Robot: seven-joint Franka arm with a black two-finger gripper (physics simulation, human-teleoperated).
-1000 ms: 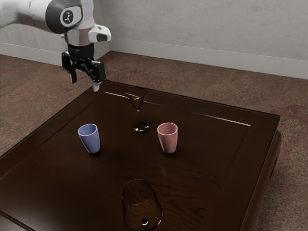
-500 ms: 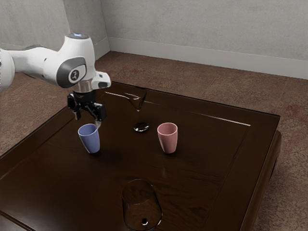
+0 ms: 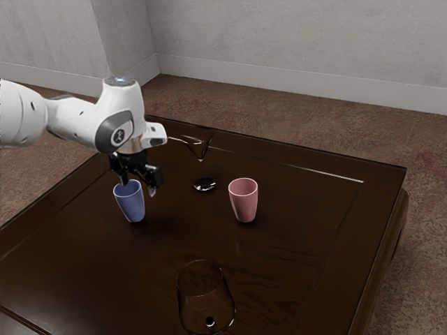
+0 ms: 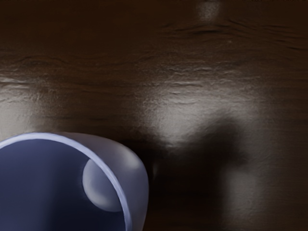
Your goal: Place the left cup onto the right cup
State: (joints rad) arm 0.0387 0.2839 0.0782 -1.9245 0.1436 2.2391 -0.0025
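The blue cup (image 3: 130,204) stands upright on the dark wooden table (image 3: 293,230), toward the exterior view's left. The pink cup (image 3: 243,199) stands upright to its right, well apart. My gripper (image 3: 138,186) is down at the blue cup's rim, open, straddling the wall on the side nearest the pink cup: one finger dips inside, the other hangs just outside. In the wrist view the blue cup (image 4: 132,185) lies right under the hand, and a pale fingertip (image 4: 98,188) shows inside it.
The round foot of a clear stemmed glass lies between the cups, slightly behind them. The clear stemmed glass (image 3: 200,145) stands in from the table's back edge. A large wine glass (image 3: 204,300) stands near the front edge. The table has a raised rim.
My arm has come down from above the table's back left corner to the blue cup. The fingers now straddle its rim. Neither cup has moved.
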